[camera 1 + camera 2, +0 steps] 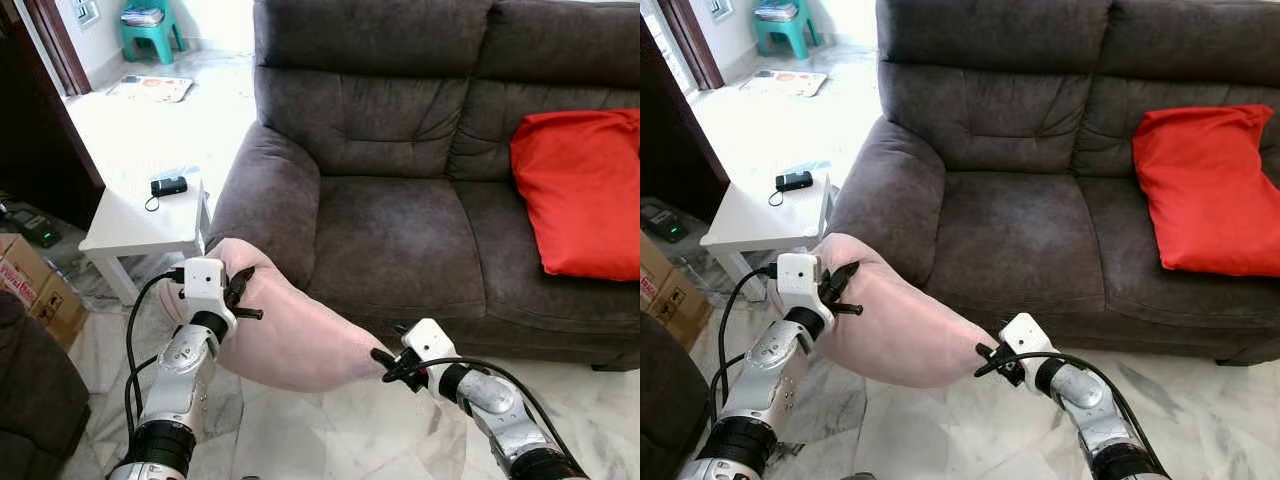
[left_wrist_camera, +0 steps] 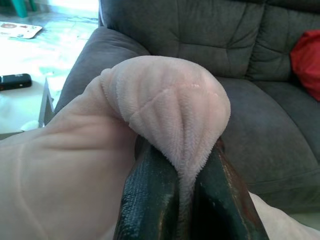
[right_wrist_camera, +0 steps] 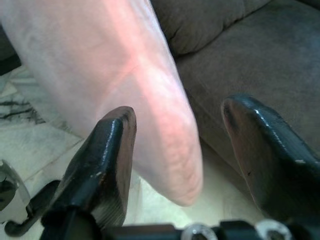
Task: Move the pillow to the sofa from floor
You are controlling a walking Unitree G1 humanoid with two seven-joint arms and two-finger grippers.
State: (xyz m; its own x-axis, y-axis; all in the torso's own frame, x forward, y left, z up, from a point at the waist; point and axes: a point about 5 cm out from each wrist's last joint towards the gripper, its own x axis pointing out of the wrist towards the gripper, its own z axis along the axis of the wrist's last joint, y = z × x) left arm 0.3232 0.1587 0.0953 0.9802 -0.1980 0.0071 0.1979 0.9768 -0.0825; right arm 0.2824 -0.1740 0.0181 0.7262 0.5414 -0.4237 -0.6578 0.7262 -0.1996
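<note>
1. Far left, note the white side table [image 1: 130, 225] with a small black device [image 1: 168, 186] on it, standing just beside the sofa's arm; keep your left elbow away from it as you swing.
2. Your left gripper [image 1: 238, 291] is clamped tight on a corner of the pink pillow [image 1: 290, 335]. In the left wrist view the plush fabric bulges up between the two black fingers [image 2: 150, 200], pinched to a thin fold.
3. The pillow hangs in the air between your two arms, off the marble floor [image 1: 330, 435], in front of the sofa's left arm and just below the seat edge.
4. It looks light and very soft: it sags and folds wherever it is unsupported, so a corner pinch carries it but lets the rest droop. The fleecy cover should give decent friction, and nothing about it seems fragile.
5. Your right gripper [image 1: 388, 366] sits at the pillow's far end with its fingers spread wide; the right wrist view shows the pillow's rounded edge [image 3: 165, 150] between them, not squeezed. Close on that edge, taking a thick fold, for a level lift.
6. The grey sofa [image 1: 400, 240] has a free left seat; a red cushion [image 1: 585, 190] occupies the right one.
</note>
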